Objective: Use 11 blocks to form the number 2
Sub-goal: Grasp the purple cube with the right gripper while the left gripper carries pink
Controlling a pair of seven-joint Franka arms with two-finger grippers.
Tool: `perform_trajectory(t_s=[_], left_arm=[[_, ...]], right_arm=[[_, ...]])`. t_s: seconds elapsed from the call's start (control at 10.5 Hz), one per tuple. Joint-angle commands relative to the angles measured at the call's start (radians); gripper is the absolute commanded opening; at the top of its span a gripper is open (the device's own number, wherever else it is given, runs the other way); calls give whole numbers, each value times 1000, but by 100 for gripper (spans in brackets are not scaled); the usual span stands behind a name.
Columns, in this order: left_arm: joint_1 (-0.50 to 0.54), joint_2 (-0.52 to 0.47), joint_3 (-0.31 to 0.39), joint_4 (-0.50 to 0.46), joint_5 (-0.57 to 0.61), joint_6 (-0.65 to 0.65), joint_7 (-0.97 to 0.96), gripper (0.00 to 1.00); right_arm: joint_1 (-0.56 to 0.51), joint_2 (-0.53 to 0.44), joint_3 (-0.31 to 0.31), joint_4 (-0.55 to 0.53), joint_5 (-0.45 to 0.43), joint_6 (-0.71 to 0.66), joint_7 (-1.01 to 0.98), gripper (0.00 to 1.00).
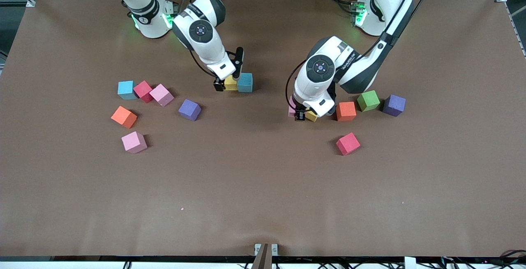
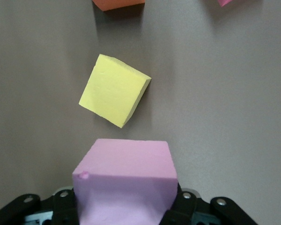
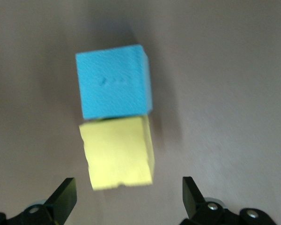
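Observation:
My left gripper [image 1: 297, 112] is shut on a pink block [image 1: 292, 106], which fills the space between its fingers in the left wrist view [image 2: 126, 183]. A tilted yellow block [image 2: 114, 90] lies on the table just beside it [image 1: 311, 116]. My right gripper [image 1: 228, 76] hangs open over mid-table. Just ahead of its fingertips [image 3: 192, 194], a yellow block [image 3: 118, 152] and a blue block [image 3: 113, 82] stand touching, side by side [image 1: 245, 82]. Nothing sits between the right gripper's [image 3: 127, 199] fingers. No number 2 shape is in view.
Toward the right arm's end lie blue [image 1: 125, 89], red [image 1: 143, 91], pink [image 1: 161, 95], purple [image 1: 190, 109], orange [image 1: 123, 117] and pink [image 1: 134, 142] blocks. Toward the left arm's end lie orange [image 1: 346, 111], green [image 1: 368, 100], purple [image 1: 394, 105] and red [image 1: 347, 143] blocks.

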State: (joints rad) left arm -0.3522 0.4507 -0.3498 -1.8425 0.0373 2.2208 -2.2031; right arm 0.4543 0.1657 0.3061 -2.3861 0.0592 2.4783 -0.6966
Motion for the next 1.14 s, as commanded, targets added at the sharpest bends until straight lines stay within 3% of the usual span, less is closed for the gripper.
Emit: perform_trajectory(t_s=[0.0, 0.19, 0.48, 1.05], left_arm=[[12, 3, -1, -15, 10, 16, -13, 43], [6, 6, -1, -14, 15, 16, -13, 44], [-13, 6, -5, -12, 15, 16, -24, 44], [-224, 69, 0, -6, 15, 51, -251, 44]], right_arm=[[-125, -57, 4, 8, 1, -96, 11, 100], [-230, -66, 4, 14, 1, -90, 5, 100], [-272, -98, -10, 24, -16, -76, -1, 100], [-325, -66, -13, 18, -36, -38, 11, 100]])
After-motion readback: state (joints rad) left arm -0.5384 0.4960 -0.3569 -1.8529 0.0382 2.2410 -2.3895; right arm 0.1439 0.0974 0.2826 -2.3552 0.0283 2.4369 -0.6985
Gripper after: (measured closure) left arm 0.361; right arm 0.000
